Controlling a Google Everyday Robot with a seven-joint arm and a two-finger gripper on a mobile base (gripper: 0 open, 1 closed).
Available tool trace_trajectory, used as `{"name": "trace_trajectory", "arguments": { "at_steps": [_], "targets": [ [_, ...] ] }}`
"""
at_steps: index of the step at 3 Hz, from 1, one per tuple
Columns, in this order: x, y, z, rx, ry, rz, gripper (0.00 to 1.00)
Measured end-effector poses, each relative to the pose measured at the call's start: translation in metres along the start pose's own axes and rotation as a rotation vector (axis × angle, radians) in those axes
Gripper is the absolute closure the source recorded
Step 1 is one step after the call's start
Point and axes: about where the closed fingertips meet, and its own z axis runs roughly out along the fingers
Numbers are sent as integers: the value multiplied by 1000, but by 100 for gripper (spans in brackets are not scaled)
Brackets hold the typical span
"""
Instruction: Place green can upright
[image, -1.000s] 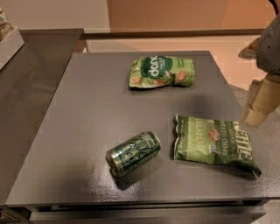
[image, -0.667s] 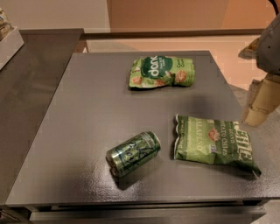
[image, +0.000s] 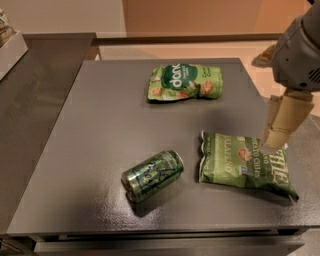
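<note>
Evidently untouched, the green can (image: 152, 176) lies on its side near the table's (image: 100, 125) front edge, while the gripper (image: 282, 125) hovers at the right, apparently empty, and fully open.

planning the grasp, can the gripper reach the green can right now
Probably yes: the small shiny dark-green metal can lies uncovered on the grey table; the gripper hangs right, beside the flat green chip bag, which it could pass over.
</note>
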Motion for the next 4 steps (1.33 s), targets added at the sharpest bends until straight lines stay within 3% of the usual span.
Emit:
{"name": "trace_trajectory", "arguments": {
  "at_steps": [2,3,4],
  "targets": [
    [-78,28,31,-57,25,-262,0],
    [-114,47,54,-114,56,-377,0],
    [-135,63,76,-172,76,-455,0]
  ]
}}
